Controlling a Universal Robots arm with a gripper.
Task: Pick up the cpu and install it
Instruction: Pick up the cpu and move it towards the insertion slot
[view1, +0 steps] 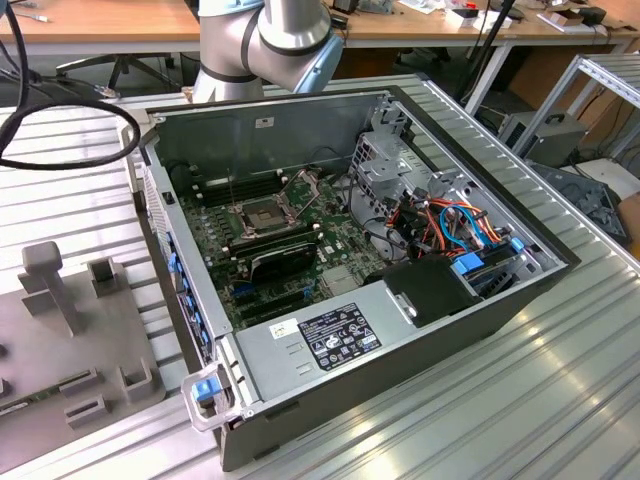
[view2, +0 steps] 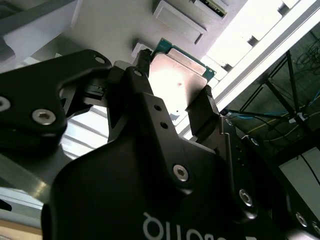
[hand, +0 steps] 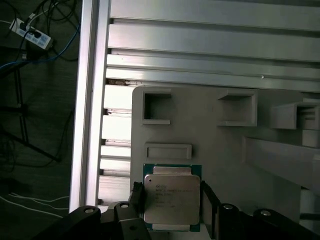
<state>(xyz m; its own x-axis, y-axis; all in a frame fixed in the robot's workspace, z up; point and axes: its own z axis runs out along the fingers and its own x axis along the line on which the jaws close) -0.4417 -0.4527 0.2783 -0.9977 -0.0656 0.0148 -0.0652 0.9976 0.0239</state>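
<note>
The cpu (hand: 171, 199), a small square chip with a dull silver top and a green rim, sits between my gripper's (hand: 172, 204) two black fingers (hand: 137, 199); the second wrist view shows the cpu (view2: 177, 70) there too. Each finger presses one side of the chip, so my gripper (view2: 175, 82) is shut on it. Behind it lies a pale grey fixture plate (hand: 200, 130) with raised rectangular pockets. In the exterior view the open computer case (view1: 330, 260) lies on the table, its dark cpu socket (view1: 262, 213) with a metal frame open on the green motherboard (view1: 225, 250).
The arm's grey joints (view1: 270, 40) rise behind the case. The grey fixture plate (view1: 60, 330) with upright blocks lies toward the exterior view's left. A black cable (view1: 70, 120) loops over the ribbed aluminium table (view1: 520, 400). Drive cage and coloured wires (view1: 450, 225) fill the case's right half.
</note>
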